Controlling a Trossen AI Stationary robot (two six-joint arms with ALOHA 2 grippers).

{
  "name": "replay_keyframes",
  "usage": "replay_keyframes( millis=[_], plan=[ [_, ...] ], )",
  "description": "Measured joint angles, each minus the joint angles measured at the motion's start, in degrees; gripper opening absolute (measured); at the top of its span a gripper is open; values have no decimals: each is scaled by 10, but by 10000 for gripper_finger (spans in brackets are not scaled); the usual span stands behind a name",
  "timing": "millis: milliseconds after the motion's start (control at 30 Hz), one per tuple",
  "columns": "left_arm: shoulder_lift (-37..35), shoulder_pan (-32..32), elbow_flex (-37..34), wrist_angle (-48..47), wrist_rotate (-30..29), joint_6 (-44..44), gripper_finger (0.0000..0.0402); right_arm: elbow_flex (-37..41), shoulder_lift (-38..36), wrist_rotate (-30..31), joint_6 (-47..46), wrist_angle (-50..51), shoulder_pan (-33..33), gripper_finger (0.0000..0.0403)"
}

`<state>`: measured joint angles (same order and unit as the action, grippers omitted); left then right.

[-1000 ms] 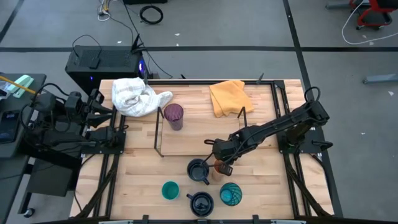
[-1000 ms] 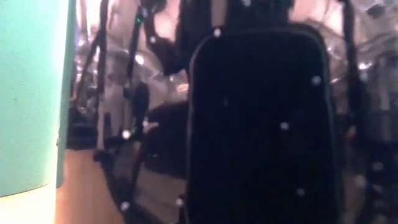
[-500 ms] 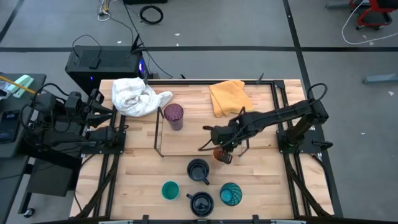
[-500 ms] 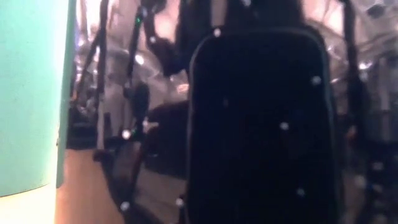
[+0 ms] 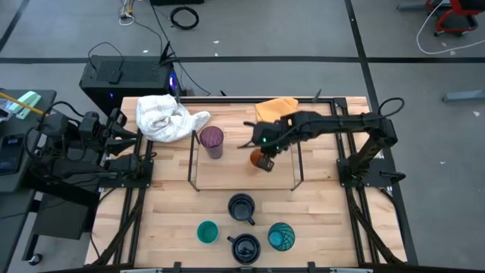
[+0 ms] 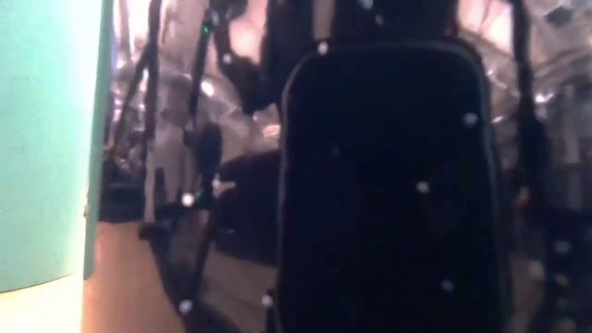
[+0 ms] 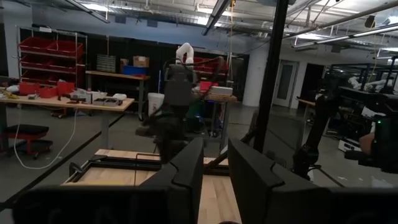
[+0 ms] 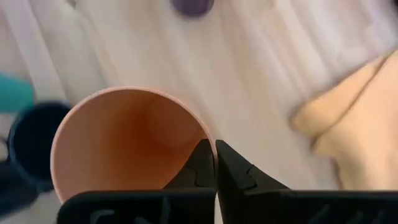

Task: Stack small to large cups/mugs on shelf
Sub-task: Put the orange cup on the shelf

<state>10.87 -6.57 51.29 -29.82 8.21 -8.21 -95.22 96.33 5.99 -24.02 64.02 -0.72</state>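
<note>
My right gripper is shut on the small orange cup, over the right half of the black wire shelf. The purple tumbler stands at the shelf's far left. Two navy mugs, the small teal cup and the patterned teal-blue cup stand near the table's front edge. My left gripper waits off the table's left side, slightly open and empty. My right gripper pinches the orange cup's rim wall, one finger inside the cup and one outside. The fingers come from above, pointing down into the mouth. The cup hangs below them, mouth up; whether its base touches the shelf, I cannot tell.
A white cloth and a yellow cloth lie at the table's far side. In the low view the teal cup and a navy mug fill the picture. Bare wood lies between the shelf and the front cups.
My right gripper has carried the orange cup up and toward the table's far edge, from beside the farther navy mug to over the shelf's right half. It has stayed shut on the cup's rim.
</note>
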Motion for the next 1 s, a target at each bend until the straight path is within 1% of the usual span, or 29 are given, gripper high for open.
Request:
replay_keyframes(
  millis=[167, 400, 500, 600, 833, 1000],
  plan=[
    [0, 0, 0, 0, 0, -1, 84, 0, 0, -3, 31, -41, -45, 0],
    [0, 0, 0, 0, 0, 0, 78, 0, 3, -21, 57, -54, -97, 0],
    [0, 0, 0, 0, 0, 0, 80, 0, 3, -29, 58, -91, -108, 0],
    [0, 0, 0, 0, 0, 0, 83, 0, 4, -31, 62, -105, -113, 0],
    [0, 0, 0, 0, 0, 0, 81, 0, 16, -31, 66, -93, -126, 0],
    [0, 0, 0, 0, 0, 0, 78, -10, 52, -30, 75, -76, -131, 0]
  ],
)
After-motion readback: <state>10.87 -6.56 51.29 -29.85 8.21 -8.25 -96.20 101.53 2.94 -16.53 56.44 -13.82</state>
